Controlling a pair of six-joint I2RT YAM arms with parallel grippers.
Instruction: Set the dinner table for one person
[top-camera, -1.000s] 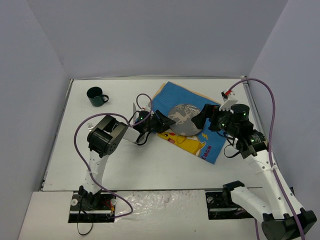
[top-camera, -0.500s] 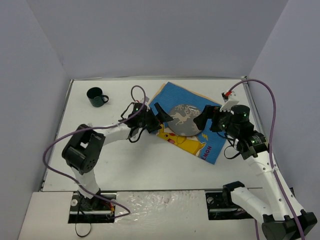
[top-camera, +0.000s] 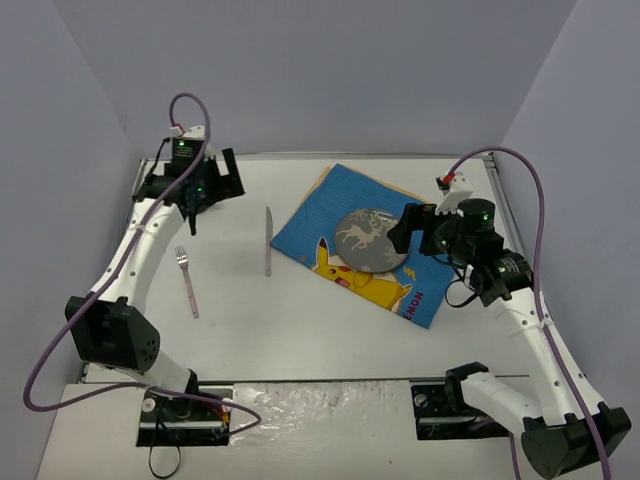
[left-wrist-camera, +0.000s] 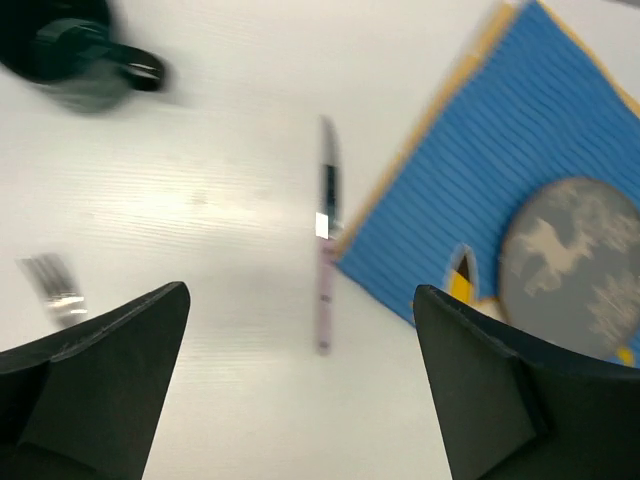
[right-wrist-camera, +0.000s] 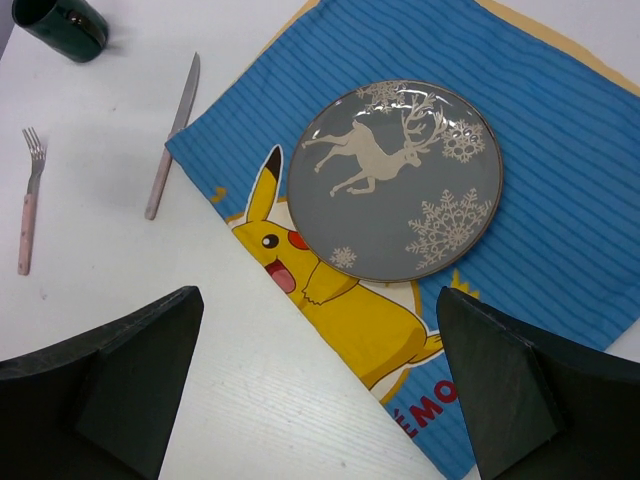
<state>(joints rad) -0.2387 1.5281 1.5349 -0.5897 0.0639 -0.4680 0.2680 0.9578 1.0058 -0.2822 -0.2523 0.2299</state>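
While my left pincer (left-wrist-camera: 300, 292) hangs wide open and empty, my right pincer (right-wrist-camera: 318, 298), equally wide and empty, hovers beside the plate (right-wrist-camera: 395, 180).

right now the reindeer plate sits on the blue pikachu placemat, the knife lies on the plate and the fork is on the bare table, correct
Only the knife is wrong: the right wrist view shows it on the bare dinner table, between the fork and the placemat, not on the reindeer plate. The rest holds.

Blurred green mug (left-wrist-camera: 85, 60) and fork (left-wrist-camera: 50, 285) in the left wrist view
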